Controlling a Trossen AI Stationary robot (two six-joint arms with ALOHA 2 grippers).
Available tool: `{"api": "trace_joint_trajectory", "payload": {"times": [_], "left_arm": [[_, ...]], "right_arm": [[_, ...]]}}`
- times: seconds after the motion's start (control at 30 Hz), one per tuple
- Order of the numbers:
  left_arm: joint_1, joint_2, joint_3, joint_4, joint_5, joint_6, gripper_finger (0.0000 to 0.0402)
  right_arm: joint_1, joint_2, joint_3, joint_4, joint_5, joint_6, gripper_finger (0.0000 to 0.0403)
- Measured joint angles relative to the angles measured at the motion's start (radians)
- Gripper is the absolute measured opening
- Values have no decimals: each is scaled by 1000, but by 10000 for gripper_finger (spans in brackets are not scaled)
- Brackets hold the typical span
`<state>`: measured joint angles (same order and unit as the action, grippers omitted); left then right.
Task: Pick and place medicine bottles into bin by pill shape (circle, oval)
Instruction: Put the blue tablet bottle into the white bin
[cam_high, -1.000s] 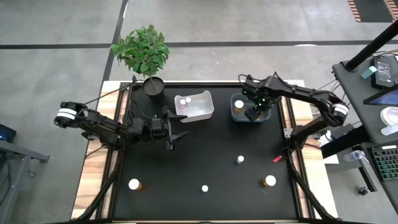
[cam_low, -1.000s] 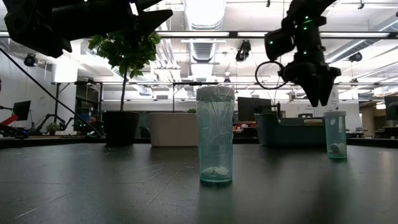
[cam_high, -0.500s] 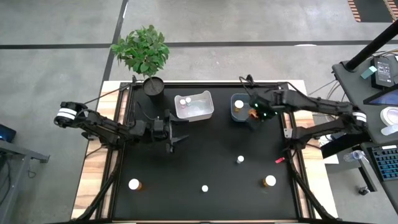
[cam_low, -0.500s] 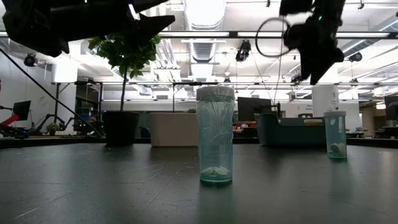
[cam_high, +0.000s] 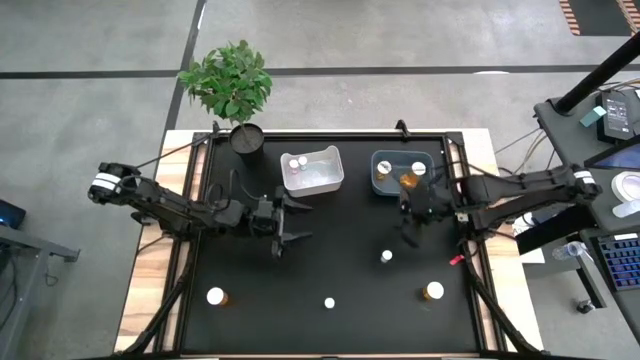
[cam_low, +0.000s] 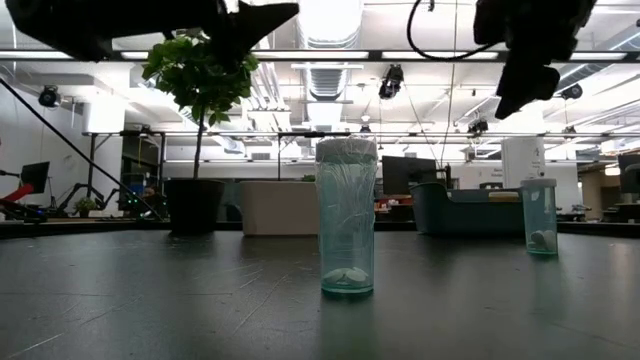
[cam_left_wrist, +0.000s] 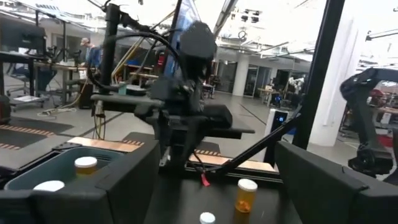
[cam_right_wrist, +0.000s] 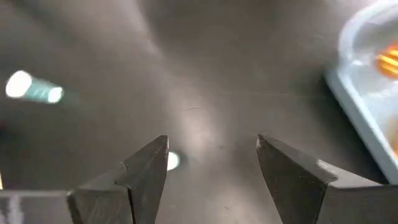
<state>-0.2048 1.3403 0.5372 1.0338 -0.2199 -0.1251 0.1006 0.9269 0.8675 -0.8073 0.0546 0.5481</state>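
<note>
From the low view I see a clear white-capped medicine bottle (cam_low: 347, 217) standing nearest on the black table (cam_low: 150, 300), and a second small bottle (cam_low: 540, 216) further back. Above, the right gripper (cam_right_wrist: 211, 163) is open and holds nothing, just in front of the blue-grey bin (cam_high: 387, 188), which holds two bottles. The left gripper (cam_high: 287, 222) is wide open, empty, its fingers cut off in its wrist view.
</note>
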Motion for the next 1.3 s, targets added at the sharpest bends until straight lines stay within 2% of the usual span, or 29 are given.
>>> {"api": "trace_joint_trajectory", "payload": {"times": [0.2, 0.63, 0.77, 1.07, 1.3], "left_arm": [[-7, 0, 32, 2, -1, 0, 302], [-8, 0, 55, 4, -7, -1, 302], [-7, 0, 55, 4, -35, -1, 302], [-7, 0, 55, 5, -79, 0, 302], [-7, 0, 54, 4, -100, 0, 302]], "right_arm": [[168, -1, -107, 213, 38, -71, 235], [456, 2, -330, 511, 370, -189, 235], [482, 4, -422, 635, 410, -182, 235], [482, 11, -641, 1022, 411, -219, 235], [482, 46, -731, 1206, 411, -220, 235]]}}
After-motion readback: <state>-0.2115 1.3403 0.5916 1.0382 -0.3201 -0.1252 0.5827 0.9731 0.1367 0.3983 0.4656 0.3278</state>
